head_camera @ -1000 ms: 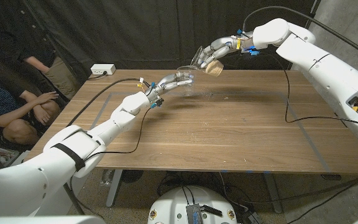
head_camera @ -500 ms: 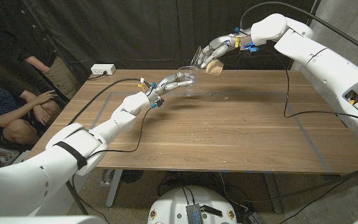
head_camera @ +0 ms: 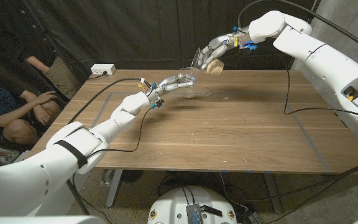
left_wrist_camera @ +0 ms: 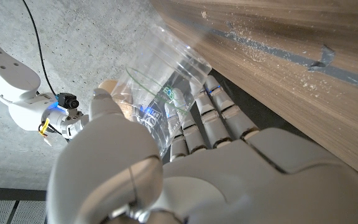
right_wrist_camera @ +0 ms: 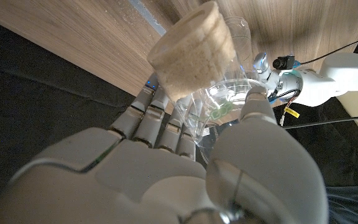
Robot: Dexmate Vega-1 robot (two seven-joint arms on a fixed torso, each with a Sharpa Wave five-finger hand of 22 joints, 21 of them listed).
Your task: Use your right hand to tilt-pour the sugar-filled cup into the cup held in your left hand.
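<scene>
Since a second ago the right hand (head_camera: pixel 215 48) has tipped its sugar cup (head_camera: pixel 205 60) further, mouth down toward 7 o'clock, the sugar packed at its raised base. Left hand (head_camera: pixel 174 81): unmoved, gripping the clear cup (head_camera: pixel 187 81) above the tabletop's (head_camera: pixel 229 130) far edge, rim just below and at 7 o'clock of the pouring cup's mouth. Right wrist view: sugar (right_wrist_camera: pixel 188 56) sits as a solid plug in the base; whether any is falling cannot be told. Judgement: pour angle reached, flow barely begun; more tilt or a shake likely needed. Scattered grains (head_camera: pixel 211 94) lie on the tabletop at 3 o'clock of the clear cup.
</scene>
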